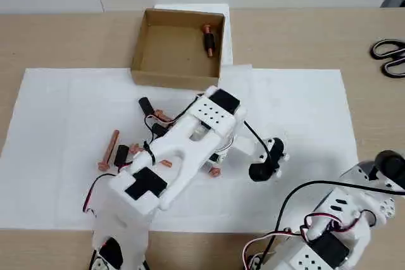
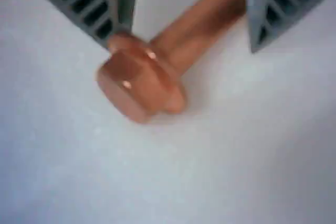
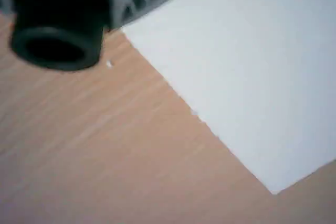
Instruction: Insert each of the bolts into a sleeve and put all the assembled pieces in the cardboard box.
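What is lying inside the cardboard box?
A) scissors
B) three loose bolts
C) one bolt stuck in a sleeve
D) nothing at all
C: a single copper bolt sits through a black sleeve on the floor of the cardboard box.

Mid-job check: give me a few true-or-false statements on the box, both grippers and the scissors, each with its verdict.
1. One assembled piece lies in the cardboard box. True.
2. The left gripper has lifted a bolt off the paper. False: the bolt lies on the paper between the open fingers.
3. The right gripper holds a black sleeve. True.
4. The scissors lie on the paper. False: they lie on the bare table, beside it.
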